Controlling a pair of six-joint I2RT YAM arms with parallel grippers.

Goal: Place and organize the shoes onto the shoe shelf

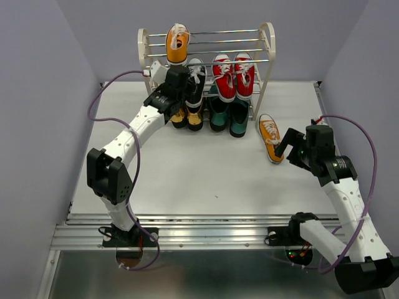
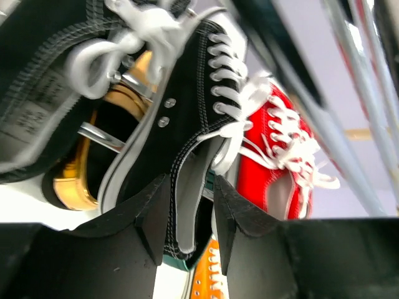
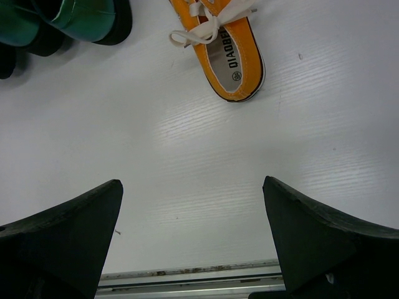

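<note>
Nearly done: five shoes sit on the shoe shelf (one orange shoe waits on the table). Left tool sits loose around a black shoe; right tool gapes empty.

2 red shoes, 2 orange shoes, cream-white shelf.

Six canvas sneakers, four glossy shoes — one shelf.

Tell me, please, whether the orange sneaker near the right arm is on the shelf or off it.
Off: the orange sneaker lies sole-down on the table beside the right frame of the shoe shelf.
</note>
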